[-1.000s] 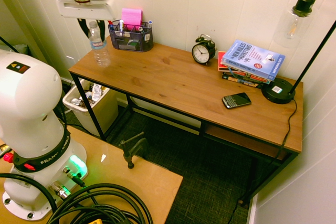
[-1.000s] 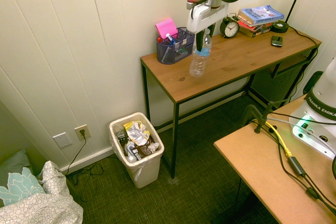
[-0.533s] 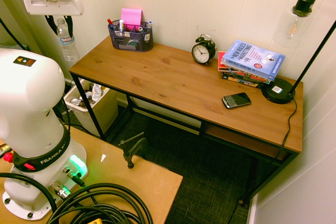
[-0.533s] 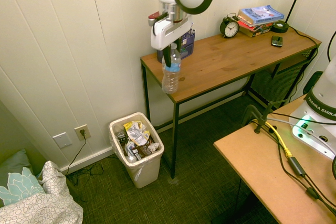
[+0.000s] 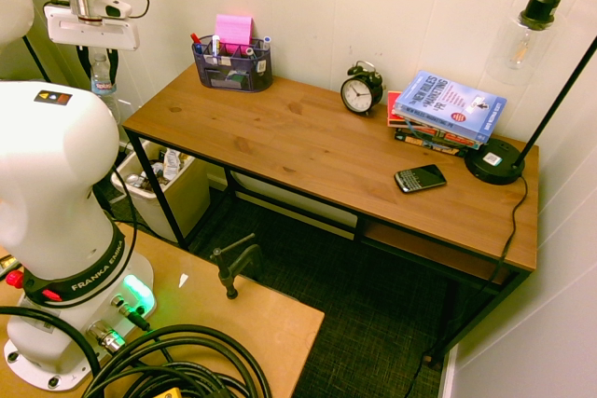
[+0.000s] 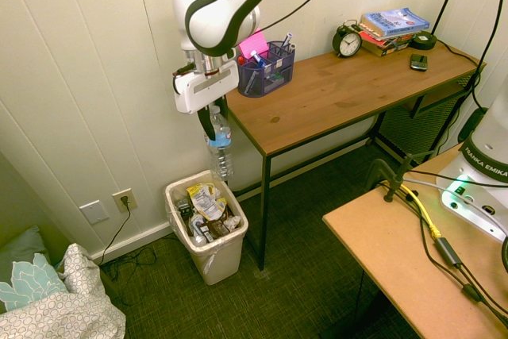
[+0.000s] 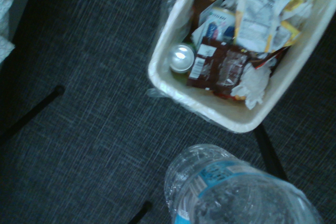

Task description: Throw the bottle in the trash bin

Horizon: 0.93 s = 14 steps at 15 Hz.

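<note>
The bottle [image 6: 220,147] hangs upright in the air just past the desk's left end, and my gripper [image 6: 211,120] is shut on its neck. Below it, slightly to one side, stands the cream trash bin [image 6: 224,257], full of wrappers and crumpled paper. From the other side, the bottle [image 5: 101,78] shows partly behind the gripper [image 5: 97,55], with the trash bin [image 5: 193,195] on the floor beside the desk leg. In the wrist view the bottle's ribbed body and blue label [image 7: 231,192] fill the lower edge. The bin's rim [image 7: 210,110] lies further off over dark carpet.
The wooden desk [image 6: 349,93] carries a mesh pen organizer [image 6: 266,67], an alarm clock [image 6: 346,40], stacked books [image 6: 393,28], a phone [image 6: 418,62] and a lamp base [image 5: 494,161]. Its thin black legs [image 6: 263,212] stand close to the bin. Bedding [image 6: 55,303] lies at the lower left.
The arm has carried the bottle off the desk's end, past its edge and lower, so it now hangs near the wall over the bin's area.
</note>
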Motion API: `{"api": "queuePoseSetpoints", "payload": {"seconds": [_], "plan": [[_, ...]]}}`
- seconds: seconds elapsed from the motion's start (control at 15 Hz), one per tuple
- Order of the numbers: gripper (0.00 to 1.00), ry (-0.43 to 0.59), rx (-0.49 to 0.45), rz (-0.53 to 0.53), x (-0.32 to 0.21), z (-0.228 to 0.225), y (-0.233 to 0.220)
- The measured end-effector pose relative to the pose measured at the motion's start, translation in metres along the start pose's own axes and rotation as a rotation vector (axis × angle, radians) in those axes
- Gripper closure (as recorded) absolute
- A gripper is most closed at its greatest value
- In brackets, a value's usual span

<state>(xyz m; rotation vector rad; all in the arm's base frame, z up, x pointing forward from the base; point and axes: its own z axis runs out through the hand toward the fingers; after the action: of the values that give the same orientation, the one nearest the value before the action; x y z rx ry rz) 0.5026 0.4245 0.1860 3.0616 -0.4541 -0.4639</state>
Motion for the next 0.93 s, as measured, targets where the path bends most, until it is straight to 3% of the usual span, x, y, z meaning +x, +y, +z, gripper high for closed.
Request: {"api": "queuePoseSetpoints", "payload": {"seconds": [0.07,0.4,0.93], "plan": [[0.00,-0.011,0.000,0.007,0.009,0.001,-0.008],[0.00,-0.010,-0.007,0.016,0.029,0.001,-0.029],[0.00,-0.010,-0.007,0.052,0.045,-0.009,-0.021]]}}
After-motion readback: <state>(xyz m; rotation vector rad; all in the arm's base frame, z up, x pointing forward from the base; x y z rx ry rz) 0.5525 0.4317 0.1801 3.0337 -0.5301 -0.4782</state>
